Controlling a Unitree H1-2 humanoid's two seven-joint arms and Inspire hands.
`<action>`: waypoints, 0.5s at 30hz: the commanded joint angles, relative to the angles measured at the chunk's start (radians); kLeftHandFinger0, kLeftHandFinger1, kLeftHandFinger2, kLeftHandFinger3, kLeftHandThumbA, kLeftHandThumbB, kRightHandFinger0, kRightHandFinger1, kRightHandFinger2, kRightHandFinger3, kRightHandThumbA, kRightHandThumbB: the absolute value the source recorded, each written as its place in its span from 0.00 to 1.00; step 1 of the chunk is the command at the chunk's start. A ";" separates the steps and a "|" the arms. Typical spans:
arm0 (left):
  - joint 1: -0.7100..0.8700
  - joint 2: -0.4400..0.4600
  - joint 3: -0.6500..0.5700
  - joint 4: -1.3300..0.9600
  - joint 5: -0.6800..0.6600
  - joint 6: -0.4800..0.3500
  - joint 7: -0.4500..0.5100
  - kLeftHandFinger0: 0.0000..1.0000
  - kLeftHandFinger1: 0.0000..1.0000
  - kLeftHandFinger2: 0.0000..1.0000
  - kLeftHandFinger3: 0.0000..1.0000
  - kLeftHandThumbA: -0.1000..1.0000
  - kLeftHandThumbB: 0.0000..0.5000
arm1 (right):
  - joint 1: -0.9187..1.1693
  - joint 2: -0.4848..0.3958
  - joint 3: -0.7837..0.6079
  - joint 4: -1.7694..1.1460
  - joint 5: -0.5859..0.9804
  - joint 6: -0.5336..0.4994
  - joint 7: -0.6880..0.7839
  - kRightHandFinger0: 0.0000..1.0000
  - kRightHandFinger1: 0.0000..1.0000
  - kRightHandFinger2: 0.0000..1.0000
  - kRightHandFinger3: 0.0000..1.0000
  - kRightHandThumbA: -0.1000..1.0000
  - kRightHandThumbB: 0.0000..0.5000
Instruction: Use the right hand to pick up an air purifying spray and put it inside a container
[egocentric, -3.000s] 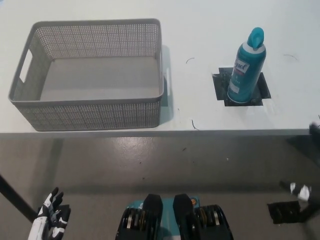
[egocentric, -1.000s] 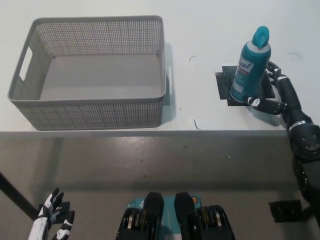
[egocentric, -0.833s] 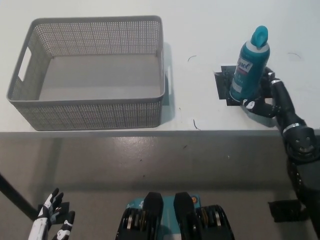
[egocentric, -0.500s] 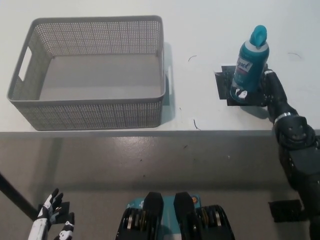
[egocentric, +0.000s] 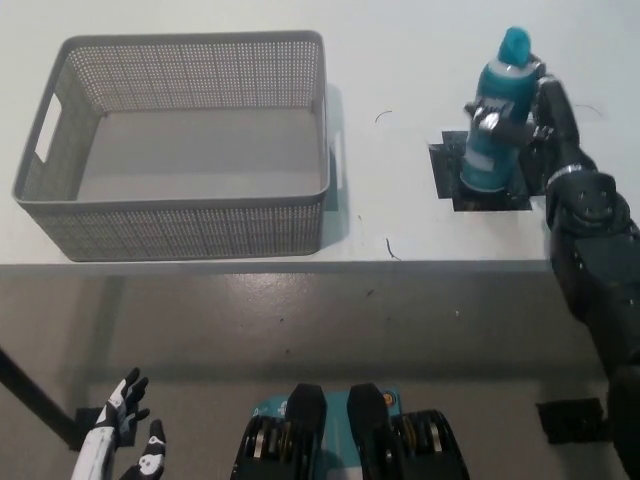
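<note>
Since half a second ago, the black right robot hand (egocentric: 512, 112) has climbed from the base of the air purifying spray (egocentric: 495, 130) to its upper body, and the can now looks raised a little, though whether its base has left the black square mark (egocentric: 445, 172) cannot be told. Its fingers are wrapped around the can just under the cap, clamped on it. The can stands upright near the right end of the surface (egocentric: 400, 215), close to the front edge, over that dark mark.

The white left robot hand (egocentric: 128, 448) rests low beyond the front edge, near the left corner, fingers spread and holding nothing.

Judging by its look, the spray is a rigid metal can, smooth and likely slippery, tall and narrow, so it could tip or slide in a loose grip. A hold around the mid body, below the teal cap (egocentric: 513, 43), seems safest; the cap itself may press the nozzle.

Its label is now mostly hidden by the fingers, and no writing can be read.

The grey perforated container (egocentric: 60, 225) sits well apart towards the left end of the surface, open side up.
</note>
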 joint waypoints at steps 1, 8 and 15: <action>-0.022 0.025 0.003 -0.025 -0.022 -0.004 -0.010 0.94 1.00 1.00 1.00 0.39 0.97 | -0.122 0.013 -0.043 0.008 0.055 -0.116 -0.089 0.52 0.46 0.49 0.47 0.00 0.60; -0.006 0.028 0.006 -0.024 -0.027 -0.005 -0.009 0.95 1.00 1.00 1.00 0.41 0.99 | -0.083 0.037 -0.101 -0.173 0.099 -0.033 -0.103 0.37 0.36 0.41 0.45 0.00 0.76; -0.002 0.031 0.007 0.001 -0.042 -0.026 -0.010 0.96 1.00 1.00 1.00 0.42 1.00 | -0.078 0.040 -0.130 -0.338 0.114 0.018 -0.131 0.37 0.34 0.43 0.45 0.00 0.78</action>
